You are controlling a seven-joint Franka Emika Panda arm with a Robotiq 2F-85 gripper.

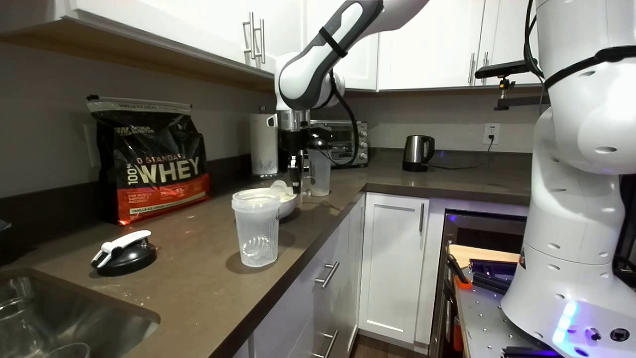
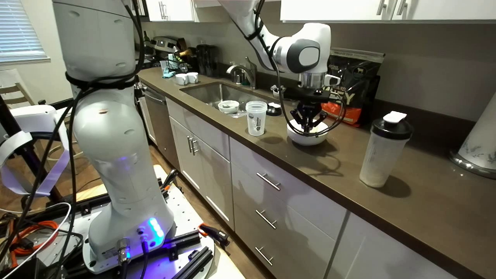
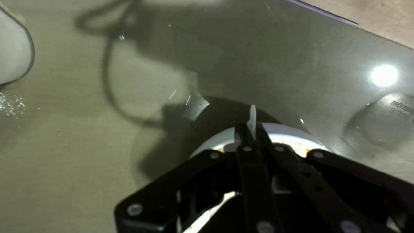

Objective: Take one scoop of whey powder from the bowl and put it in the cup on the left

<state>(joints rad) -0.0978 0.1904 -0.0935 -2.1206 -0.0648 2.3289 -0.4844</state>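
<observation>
1. Since scooping likely needs a steady hold, the end effector (image 1: 296, 189), almost closed, pinches the scoop (image 3: 252, 120).
2. Beneath it sits the bowl (image 2: 306, 140), powder (image 3: 300, 144) handy for dipping.
3. Off its left side, the lidless cup (image 1: 257, 228) probably awaits filling.

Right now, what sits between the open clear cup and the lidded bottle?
The white bowl stands between the cup and the bottle in both exterior views, with the end effector over it.
</observation>
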